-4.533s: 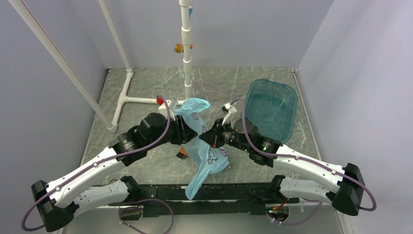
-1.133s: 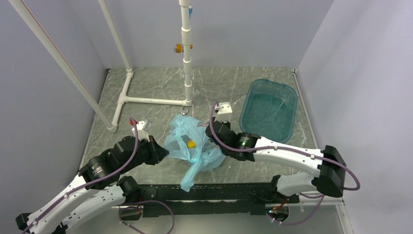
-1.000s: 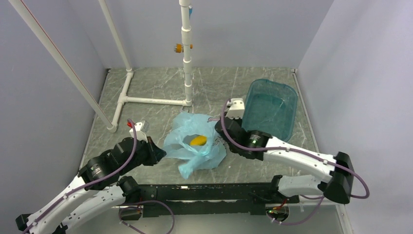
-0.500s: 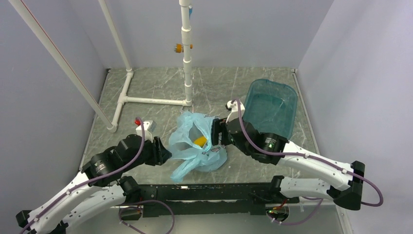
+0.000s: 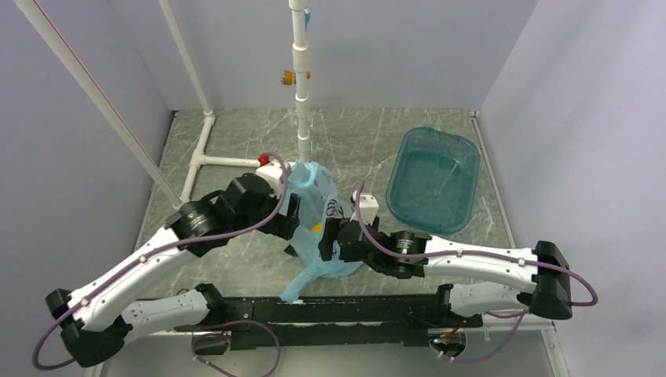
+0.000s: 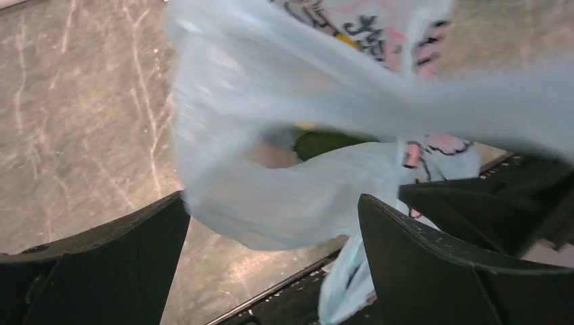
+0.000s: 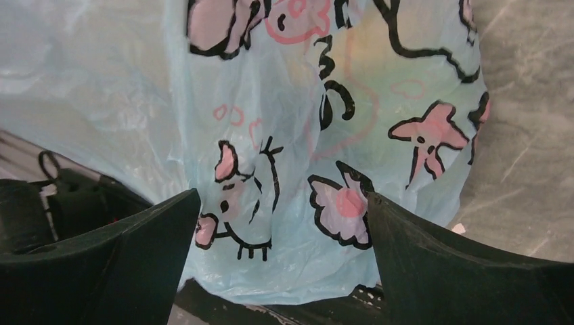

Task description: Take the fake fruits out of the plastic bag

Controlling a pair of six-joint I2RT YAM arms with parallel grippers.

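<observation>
Both of your claws stand wide apart and are clamped on nothing. The left claw (image 6: 271, 203) has its dark fingers spread to either side of the plastic bag (image 5: 318, 192), which hangs blurred just ahead of them. The right claw (image 7: 282, 200) is spread the same way, with the bag's printed face (pink and black cartoon figures on light blue) filling the space between and beyond its fingers. You cannot tell whether any finger touches the film.

The bag sits in the middle of the worktop (image 5: 236, 141), nearer the near edge than the far one. The left claw is on its left side and the right claw on its near right. Its upper end rises beside the left wrist, and its thin tail trails down onto the black rail (image 5: 353, 310) along the near edge.

Inside the bag, your left wrist view shows a dark green fruit (image 6: 325, 143) in a gap between the folds. From above, a yellow fruit (image 5: 316, 226) appears as a small spot at the bag's middle.

The teal tub (image 5: 436, 181) stands open side up toward the far right corner of the worktop, well apart from the bag.
</observation>
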